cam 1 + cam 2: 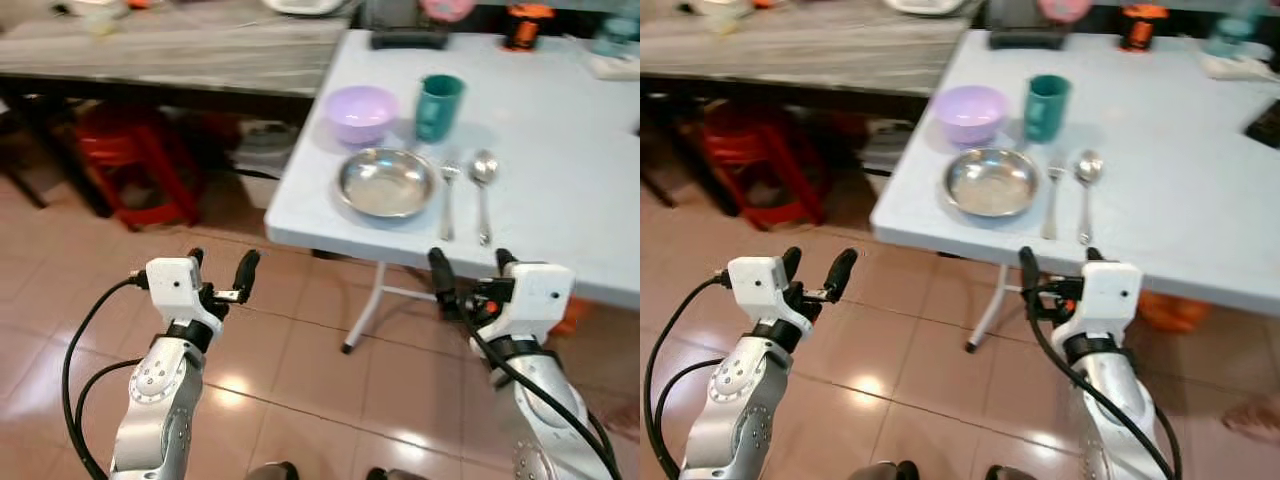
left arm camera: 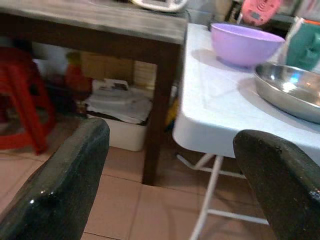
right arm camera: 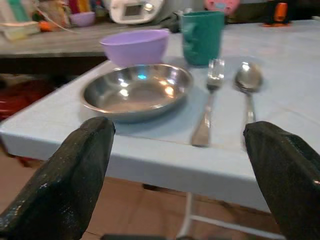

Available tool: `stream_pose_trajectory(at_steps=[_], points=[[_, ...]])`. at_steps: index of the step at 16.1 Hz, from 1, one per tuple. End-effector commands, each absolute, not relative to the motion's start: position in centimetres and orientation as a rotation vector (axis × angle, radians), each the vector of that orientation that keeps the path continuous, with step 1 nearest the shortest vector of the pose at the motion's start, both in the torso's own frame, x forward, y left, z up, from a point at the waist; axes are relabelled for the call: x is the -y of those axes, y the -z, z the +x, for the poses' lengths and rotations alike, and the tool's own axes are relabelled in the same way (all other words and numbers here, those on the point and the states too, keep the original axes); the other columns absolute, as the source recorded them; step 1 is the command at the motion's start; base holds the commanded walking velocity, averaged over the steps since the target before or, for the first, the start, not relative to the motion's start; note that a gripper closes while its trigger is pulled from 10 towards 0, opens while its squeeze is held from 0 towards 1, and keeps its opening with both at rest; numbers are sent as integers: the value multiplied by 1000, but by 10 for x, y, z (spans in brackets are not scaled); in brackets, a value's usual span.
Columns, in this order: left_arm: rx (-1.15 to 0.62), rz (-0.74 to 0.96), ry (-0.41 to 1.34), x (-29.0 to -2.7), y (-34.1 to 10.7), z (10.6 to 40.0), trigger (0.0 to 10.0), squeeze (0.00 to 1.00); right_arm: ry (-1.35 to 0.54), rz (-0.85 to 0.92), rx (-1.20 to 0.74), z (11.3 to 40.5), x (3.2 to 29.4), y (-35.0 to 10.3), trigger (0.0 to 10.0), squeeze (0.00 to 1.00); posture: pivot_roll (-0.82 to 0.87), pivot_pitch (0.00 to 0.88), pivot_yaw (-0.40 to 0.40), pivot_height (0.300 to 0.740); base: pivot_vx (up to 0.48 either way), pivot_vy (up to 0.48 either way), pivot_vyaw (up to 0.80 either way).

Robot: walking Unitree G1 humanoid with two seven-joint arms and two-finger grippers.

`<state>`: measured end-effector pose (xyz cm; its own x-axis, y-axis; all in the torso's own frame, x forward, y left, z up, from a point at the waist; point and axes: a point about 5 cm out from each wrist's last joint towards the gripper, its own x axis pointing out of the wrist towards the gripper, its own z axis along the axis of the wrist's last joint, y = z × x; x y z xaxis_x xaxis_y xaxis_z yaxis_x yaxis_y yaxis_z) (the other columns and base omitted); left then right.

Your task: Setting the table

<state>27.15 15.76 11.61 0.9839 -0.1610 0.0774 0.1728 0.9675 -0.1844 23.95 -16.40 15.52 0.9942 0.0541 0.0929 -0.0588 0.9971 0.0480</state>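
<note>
My left end effector (image 1: 220,268) and right end effector (image 1: 470,266) hover wide open, empty, short of the tabletop (image 1: 560,160). There sit a steel plate (image 1: 387,182), fork (image 1: 448,200) and spoon (image 1: 483,190) (purple bowl (image 1: 360,112) and green cup (image 1: 438,106) just behind).

Steel plate (image 1: 387,182) sits upright, empty, near the front left corner of the white table (image 1: 560,150). Lilac bowl (image 1: 361,112) just behind the plate, upright. Teal cup (image 1: 438,106) upright, right of the bowl. Fork (image 1: 449,198) lies just right of the plate, spoon (image 1: 483,190) beside it, handles toward the table's front edge.
</note>
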Motion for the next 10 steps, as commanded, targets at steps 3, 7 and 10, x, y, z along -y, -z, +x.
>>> stream_pose_trajectory(at_steps=[3, 7, 10], points=[[71, -195, 208, -153, -117, 271, 10000, 0, -38, 41, 93, 239, 168, -155, 10000, 0, -99, 128, 79, 740, 307, 0, 0], [71, -204, 225, -150, -117, 270, 10000, 0, -19, 40, 90, 238, 170, -155, 10000, 0, -105, 131, 79, 740, 308, 0, 0], [72, -207, 234, -148, -117, 270, 10000, 0, -12, 41, 90, 239, 171, -155, 10000, 0, -109, 132, 78, 740, 307, 0, 0]])
